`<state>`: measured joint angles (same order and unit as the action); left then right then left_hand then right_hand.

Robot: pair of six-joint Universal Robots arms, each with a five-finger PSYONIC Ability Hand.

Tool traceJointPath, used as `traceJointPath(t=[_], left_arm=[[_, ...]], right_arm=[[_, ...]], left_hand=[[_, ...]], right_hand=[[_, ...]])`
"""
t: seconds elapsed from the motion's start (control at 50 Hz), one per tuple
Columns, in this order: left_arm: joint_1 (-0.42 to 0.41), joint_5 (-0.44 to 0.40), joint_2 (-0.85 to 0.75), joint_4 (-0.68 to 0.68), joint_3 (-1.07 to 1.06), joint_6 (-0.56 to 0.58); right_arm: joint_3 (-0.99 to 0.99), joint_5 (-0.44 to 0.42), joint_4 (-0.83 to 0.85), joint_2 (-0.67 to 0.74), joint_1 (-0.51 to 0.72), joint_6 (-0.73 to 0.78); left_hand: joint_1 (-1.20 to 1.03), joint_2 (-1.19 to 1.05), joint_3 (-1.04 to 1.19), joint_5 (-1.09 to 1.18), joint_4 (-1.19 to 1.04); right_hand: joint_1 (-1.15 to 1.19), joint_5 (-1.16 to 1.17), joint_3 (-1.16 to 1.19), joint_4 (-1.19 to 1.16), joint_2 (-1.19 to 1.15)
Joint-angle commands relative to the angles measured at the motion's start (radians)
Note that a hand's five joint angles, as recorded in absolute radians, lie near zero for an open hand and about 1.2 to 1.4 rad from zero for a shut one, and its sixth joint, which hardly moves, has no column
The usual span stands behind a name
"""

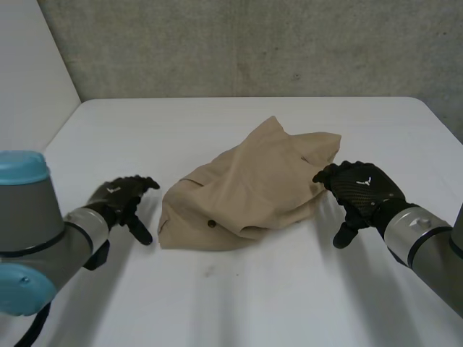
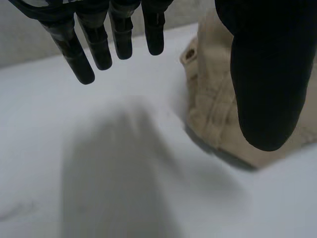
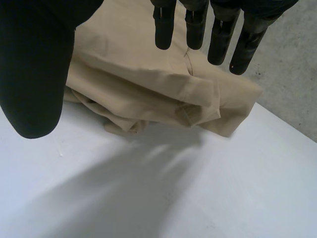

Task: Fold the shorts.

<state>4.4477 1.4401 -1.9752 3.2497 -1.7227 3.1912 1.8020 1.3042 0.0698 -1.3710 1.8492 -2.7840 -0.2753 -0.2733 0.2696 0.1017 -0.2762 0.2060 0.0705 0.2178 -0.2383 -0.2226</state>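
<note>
Shorts [image 1: 249,184]: 1 crumpled pair; left hand [image 1: 119,196], right hand [image 1: 362,188] flank it, both spread.

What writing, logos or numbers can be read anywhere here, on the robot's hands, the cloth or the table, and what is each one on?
No readable text anywhere.
Back of the left hand: a small white mark, too small to read.
Back of the right hand: a similar white mark, too small to read.
The shorts: no label or print in sight, just a dark button.
The table and the wall: no writing.
</note>
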Motion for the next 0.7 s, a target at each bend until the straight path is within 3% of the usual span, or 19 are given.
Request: traceJointPath(t=[0.02,0.1,0.16,0.18,0.24,0.34,0.4,0.48,0.54,0.7], left_arm=[[-0.048,0.002,-0.103,0.025,0.086,-0.004],[-0.085,0.005,-0.134,0.028,0.112,-0.013],[-0.105,0.02,-0.14,0.039,0.133,-0.014],[-0.105,0.055,-0.134,0.048,0.146,-0.019],[-0.103,0.156,-0.12,0.064,0.161,-0.025],[-0.059,0.443,-0.027,0.137,0.216,-0.01],[0.011,0.491,0.03,0.188,0.247,0.007],[0.07,0.487,0.12,0.278,0.305,0.035],[0.07,0.476,0.153,0.318,0.356,0.039],[-0.073,0.304,0.115,0.343,0.451,0.035]], right_arm=[[0.01,0.006,0.007,0.004,0.015,-0.002],[0.02,0.009,0.03,0.006,0.016,0.0],[0.025,0.009,0.039,0.006,0.015,0.0],[0.025,0.009,0.041,0.006,0.016,0.0],[0.025,0.009,0.041,0.006,0.016,0.0],[0.027,0.007,0.041,0.006,0.016,0.001],[0.027,0.006,0.041,0.006,0.016,0.001],[0.03,0.004,0.041,0.006,0.018,0.001],[0.033,0.004,0.042,0.006,0.018,0.001],[0.042,0.012,0.047,0.006,0.018,0.001]], left_hand=[[-0.1,-0.102,0.105,0.099,-0.099],[-0.304,-0.306,0.31,0.303,-0.303],[-0.987,-0.989,0.993,0.986,-0.986],[-1.12,-1.122,1.125,1.119,-1.119],[-1.121,-1.123,1.127,1.12,-1.12],[-1.121,-1.123,1.127,1.12,-1.12],[-1.121,-1.123,1.127,1.12,-1.12],[-1.121,-1.123,1.127,1.12,-1.12],[-1.121,-1.123,1.127,1.12,-1.12],[-1.121,-1.123,1.127,1.12,-1.12]], right_hand=[[-0.031,-0.07,-0.043,0.064,0.048],[-0.031,-0.07,-0.043,0.064,0.048],[-0.031,-0.07,-0.043,0.064,0.048],[-0.031,-0.07,-0.043,0.064,0.048],[-0.031,-0.07,-0.043,0.064,0.048],[-0.031,-0.07,-0.043,0.064,0.048],[-0.031,-0.07,-0.043,0.064,0.048],[-0.031,-0.07,-0.043,0.064,0.048],[-0.031,-0.07,-0.043,0.064,0.048],[-0.031,-0.07,-0.043,0.064,0.048]])
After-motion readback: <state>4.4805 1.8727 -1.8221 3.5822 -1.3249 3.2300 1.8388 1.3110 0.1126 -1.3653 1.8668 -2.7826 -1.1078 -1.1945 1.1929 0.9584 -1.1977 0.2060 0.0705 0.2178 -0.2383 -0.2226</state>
